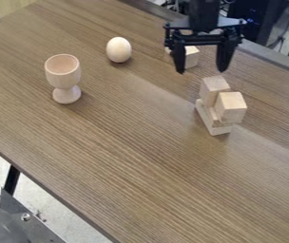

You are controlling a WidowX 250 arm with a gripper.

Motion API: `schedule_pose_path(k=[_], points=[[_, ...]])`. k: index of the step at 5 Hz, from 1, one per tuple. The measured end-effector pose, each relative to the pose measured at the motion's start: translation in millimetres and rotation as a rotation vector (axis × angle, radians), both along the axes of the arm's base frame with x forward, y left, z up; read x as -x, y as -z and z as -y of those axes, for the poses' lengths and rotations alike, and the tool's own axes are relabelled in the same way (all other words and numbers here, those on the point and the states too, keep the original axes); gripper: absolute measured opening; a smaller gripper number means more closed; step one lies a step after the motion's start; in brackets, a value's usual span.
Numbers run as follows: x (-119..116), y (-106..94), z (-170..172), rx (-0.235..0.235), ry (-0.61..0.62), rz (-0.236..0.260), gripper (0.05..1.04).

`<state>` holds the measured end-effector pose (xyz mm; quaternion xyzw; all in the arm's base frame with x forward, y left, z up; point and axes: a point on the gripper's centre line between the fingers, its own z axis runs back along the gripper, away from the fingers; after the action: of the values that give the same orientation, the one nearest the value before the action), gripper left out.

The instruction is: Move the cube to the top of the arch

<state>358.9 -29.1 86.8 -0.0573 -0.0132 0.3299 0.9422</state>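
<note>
Claw (201, 70), fingers wide apart and gripping nothing, hangs near the far edge of the bench (121, 156), where the block arch lies partly behind one finger, apart from the cubes farther in; grasping and placing (in effect, the whole task) apparently remain.

Smooth matt wood on cup (62, 71), likewise on egg (119, 50) near cup, on blocks (230, 107) farther from cup, wood-grained table (128, 147) beneath cup
</note>
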Motion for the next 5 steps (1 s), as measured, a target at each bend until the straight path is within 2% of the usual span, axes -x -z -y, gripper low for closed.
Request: schedule_pose_path(k=[2,5], points=[[-1.3,-0.7,12.2,0.011,0.029,0.014,0.999],[-2.0,7.0,11.4,0.001,0.028,-0.011,0.999]])
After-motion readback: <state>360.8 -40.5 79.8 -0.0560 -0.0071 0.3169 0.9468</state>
